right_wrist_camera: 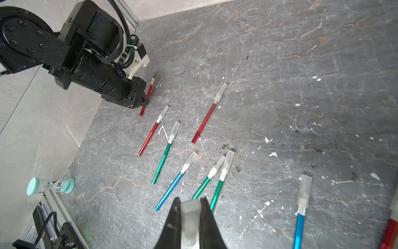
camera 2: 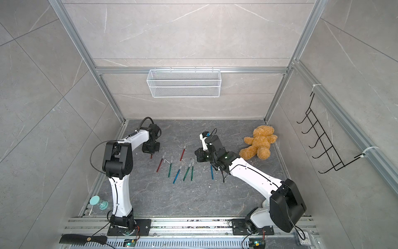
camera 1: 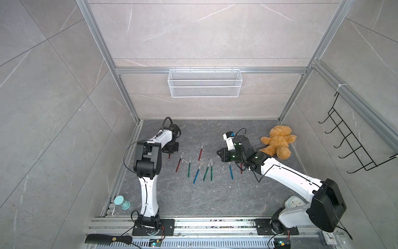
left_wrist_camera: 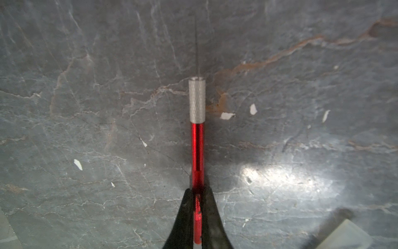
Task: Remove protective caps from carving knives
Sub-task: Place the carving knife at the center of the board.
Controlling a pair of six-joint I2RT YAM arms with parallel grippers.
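Nine pen-like knives [right_wrist_camera: 164, 156] are in play on a dark stone table [camera 1: 193, 200]: four red, three green, two blue. The left gripper [left_wrist_camera: 197, 190] is clamped tight on the handle of one red knife [left_wrist_camera: 197, 151] near the table's far left corner, apart from the rest. Its knurled silver collar and thin bare blade stick out beyond the jaws. The right gripper [right_wrist_camera: 190, 199] is pinched almost closed on a single clear cap [right_wrist_camera: 189, 217], held above the near ends of two green knives. Seven knives lying loose in a ragged row plainly wear their caps [right_wrist_camera: 221, 92]: two red, three green, two blue. Two of the green ones lie close together, with their capped ends just beside each other. The ninth knife, a red one [camera 1: 241, 168], lies half hidden under the right arm [camera 1: 284, 174], next to a blue one, and whether it is capped cannot be told. Around the work sit one brown teddy bear [camera 1: 276, 141] at the far right, one black comb [camera 1: 107, 239] on the front rail, one teal-ended sand timer [camera 1: 122, 202] at the left edge, and one white wire basket [camera 1: 204, 83] on the back wall.
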